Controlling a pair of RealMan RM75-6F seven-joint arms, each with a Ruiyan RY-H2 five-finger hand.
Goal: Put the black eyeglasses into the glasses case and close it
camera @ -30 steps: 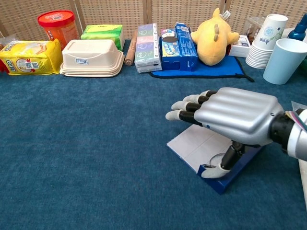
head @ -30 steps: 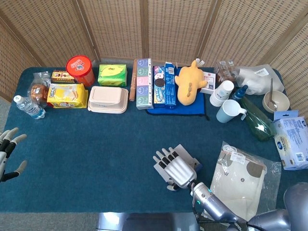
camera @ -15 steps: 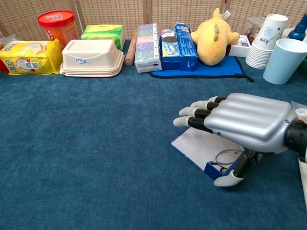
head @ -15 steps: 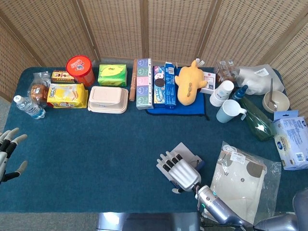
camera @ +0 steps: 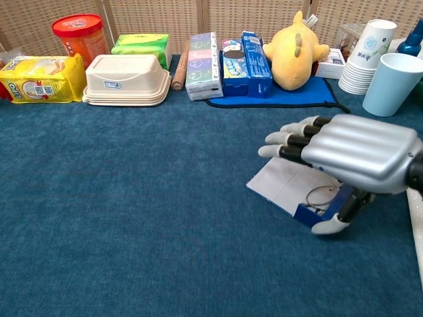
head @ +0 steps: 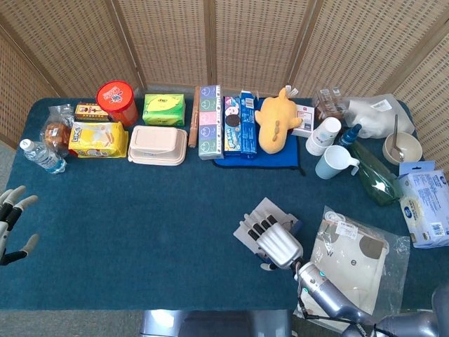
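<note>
my right hand (camera: 353,158) is moving the glasses case (camera: 291,188) along the table, fingers extended | eyeglasses (camera: 322,196) are lying inside the open case | my left hand (head: 12,223) is idling spread at the table edge (head: 105,298)

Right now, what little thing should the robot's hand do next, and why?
Probably keep moving the open glasses case away and to the right. The glasses seem to lie in the blue tray already, the lid is flat open on the cloth, and the right hand is moving the case along with it. The left hand is far off.
</note>
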